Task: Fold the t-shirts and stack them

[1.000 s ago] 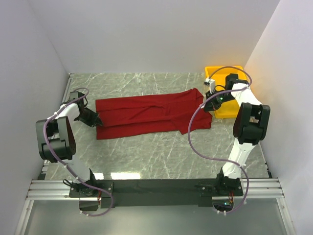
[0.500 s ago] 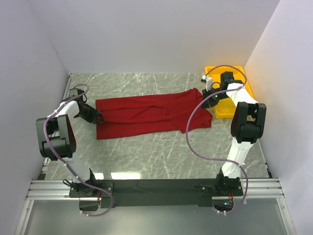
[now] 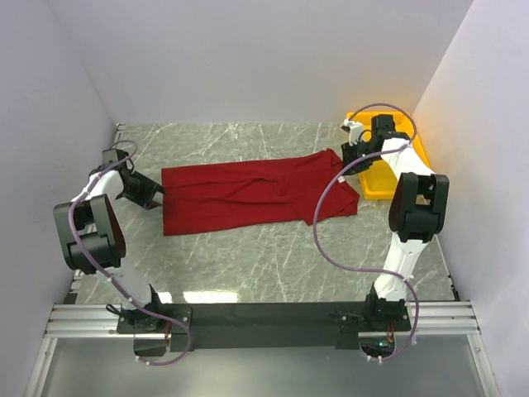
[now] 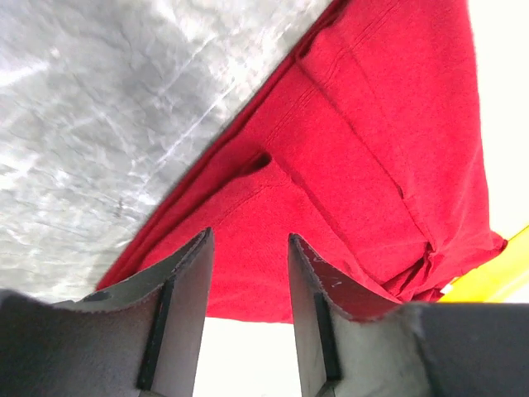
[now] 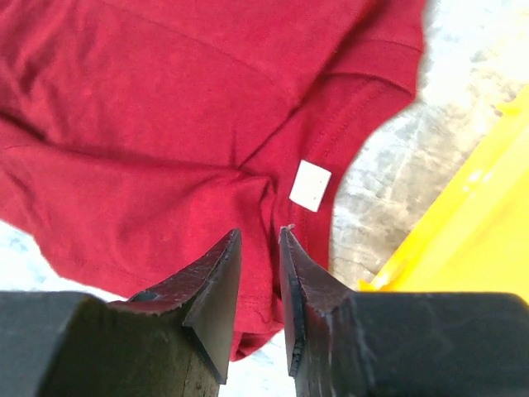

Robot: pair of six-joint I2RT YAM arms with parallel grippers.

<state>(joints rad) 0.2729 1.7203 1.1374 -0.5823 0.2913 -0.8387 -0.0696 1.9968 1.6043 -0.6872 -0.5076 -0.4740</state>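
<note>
Grey marble tabletop (image 3: 248, 265), white walls on three sides. The dark red t-shirt (image 3: 248, 194) lies mid-table as a long band running left to right, lightly creased, with one flap sticking out toward the near side at its right end.

The left gripper (image 4: 250, 236) is at the shirt's left edge, low over the table. Its fingers are spread with nothing between them, and red cloth shows beyond the gap. Can't tell if the tips touch the fabric.

The right gripper (image 5: 259, 231) is over the shirt's right end, by the collar. Its fingers stand a narrow gap apart, pinching nothing. The white tag (image 5: 311, 184) sits just past the fingertips.

The yellow plastic tray (image 3: 382, 186) is in the far right corner, just beside the shirt's right end. The right arm crosses above it.
</note>
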